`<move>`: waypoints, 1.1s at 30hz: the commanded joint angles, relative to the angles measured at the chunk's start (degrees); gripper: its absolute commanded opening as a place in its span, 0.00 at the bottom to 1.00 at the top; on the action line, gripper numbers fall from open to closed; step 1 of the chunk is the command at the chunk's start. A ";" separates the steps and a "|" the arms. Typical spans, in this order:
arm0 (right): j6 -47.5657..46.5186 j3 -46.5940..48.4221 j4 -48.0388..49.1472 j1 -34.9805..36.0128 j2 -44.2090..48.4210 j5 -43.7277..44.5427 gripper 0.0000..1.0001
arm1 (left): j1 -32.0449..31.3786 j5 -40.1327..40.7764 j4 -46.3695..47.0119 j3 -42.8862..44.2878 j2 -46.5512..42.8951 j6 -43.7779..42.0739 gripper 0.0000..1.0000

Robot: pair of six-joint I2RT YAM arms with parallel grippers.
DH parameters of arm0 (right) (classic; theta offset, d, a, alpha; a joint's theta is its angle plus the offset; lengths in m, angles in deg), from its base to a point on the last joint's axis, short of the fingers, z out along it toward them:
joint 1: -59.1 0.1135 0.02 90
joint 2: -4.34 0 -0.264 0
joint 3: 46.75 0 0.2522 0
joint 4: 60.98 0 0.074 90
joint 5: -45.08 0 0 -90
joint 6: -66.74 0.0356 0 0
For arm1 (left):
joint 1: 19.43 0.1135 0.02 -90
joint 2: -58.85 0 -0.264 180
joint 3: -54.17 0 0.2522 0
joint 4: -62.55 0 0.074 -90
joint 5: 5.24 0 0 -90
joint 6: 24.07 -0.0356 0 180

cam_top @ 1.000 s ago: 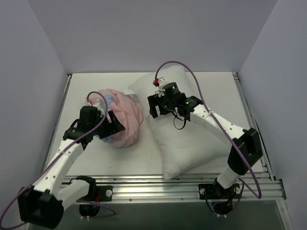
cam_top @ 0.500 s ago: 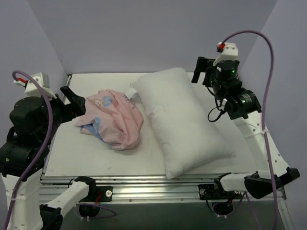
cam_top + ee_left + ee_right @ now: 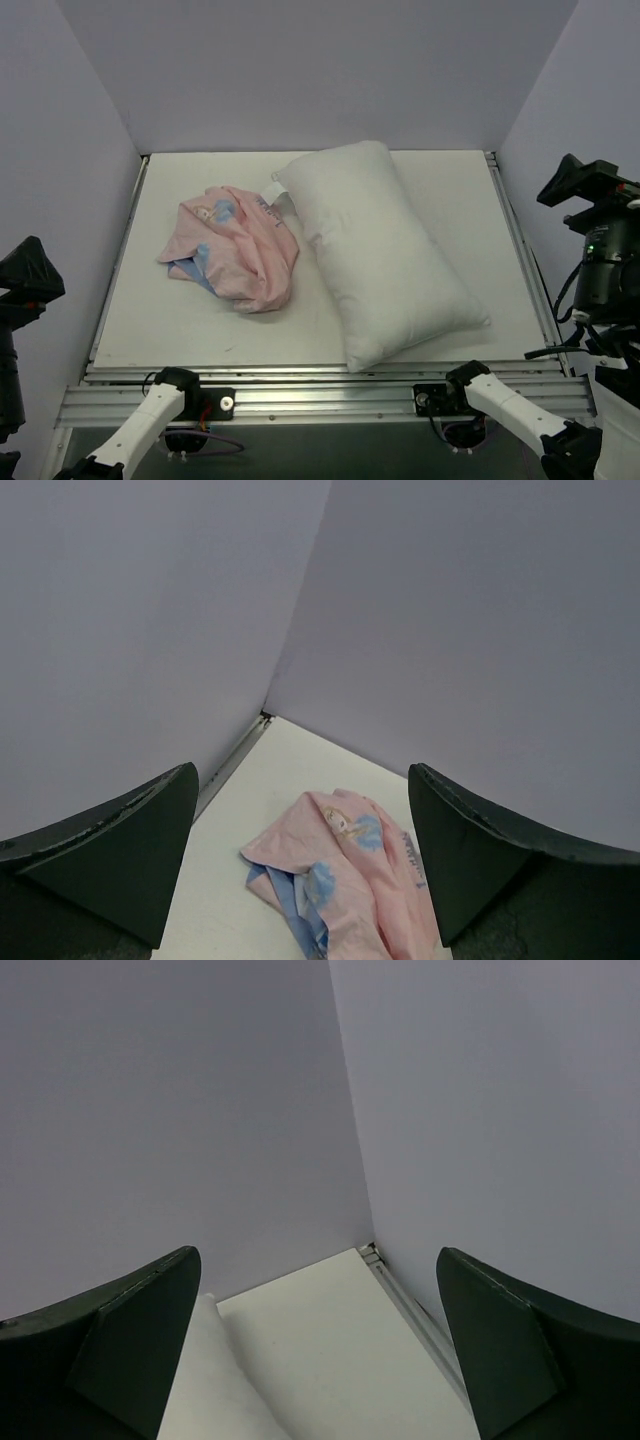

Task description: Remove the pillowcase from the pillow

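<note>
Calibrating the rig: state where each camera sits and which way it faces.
Top external: above the near edge, looking down on the table, pillow and pillowcase; left arm and right arm at the side edges.
Left wrist: high on the left, facing the far left corner over the pillowcase; open left end effector frames it.
Right wrist: high on the right, facing the far right corner; open right end effector frames it.
Shared: top and left wrist show the pillowcase.
</note>
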 commanded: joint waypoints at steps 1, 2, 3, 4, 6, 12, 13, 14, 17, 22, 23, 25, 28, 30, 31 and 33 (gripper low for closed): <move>-6.12 -1.68 5.28 0.12 1.26 3.51 1.00 | -0.79 4.33 3.66 0.84 0.74 -4.77 0.94; -6.65 -1.94 6.24 0.12 1.70 3.51 1.00 | -0.96 5.46 3.58 1.01 0.57 -5.29 0.94; -7.44 -2.12 6.68 0.12 2.31 3.34 1.00 | -1.23 5.91 3.66 1.36 0.48 -5.39 0.94; -7.88 -2.38 7.03 0.12 2.41 3.34 1.00 | -1.32 6.35 3.75 1.45 0.30 -5.56 0.94; -8.41 -2.47 7.56 0.12 2.58 3.16 1.00 | -1.41 6.87 4.10 1.63 0.13 -6.26 0.94; -8.68 -3.70 8.09 0.12 2.58 1.76 1.00 | -1.58 6.88 3.75 1.89 0.04 -6.09 0.94; -8.50 -3.88 8.09 0.12 2.58 1.58 1.00 | -1.49 6.62 3.58 1.89 0.12 -5.92 0.94; -8.41 -3.96 8.09 0.21 2.32 1.06 1.00 | -1.49 6.53 3.23 1.81 0.13 -5.48 0.94; -8.50 -3.53 8.09 0.12 1.80 0.62 1.00 | -1.49 6.35 2.70 1.19 0.13 -4.95 0.94; -8.76 -4.14 8.62 0.12 1.71 0.44 1.00 | -1.49 5.56 2.61 0.22 0.21 -3.90 0.94; -8.68 -4.14 8.53 0.21 1.62 0.26 1.00 | -1.49 5.47 2.70 -0.04 0.21 -3.81 0.94; -8.50 -4.32 8.27 0.12 1.62 0.17 1.00 | -1.49 5.47 2.96 -1.01 0.21 -3.37 0.94; -8.41 -5.02 8.53 0.12 1.79 0.26 1.00 | -1.49 4.77 3.31 -1.71 0.65 -3.10 0.94; -8.41 -5.37 8.71 0.12 2.23 0.26 1.00 | -1.49 4.33 3.49 -1.71 1.27 -3.01 0.94; -8.32 -5.63 8.62 0.21 2.23 0.17 1.00 | -1.49 4.16 3.66 -1.80 1.62 -2.93 0.94; -8.32 -5.72 8.62 0.12 2.32 0.17 1.00 | -1.49 3.54 3.93 -1.97 2.06 -2.84 0.94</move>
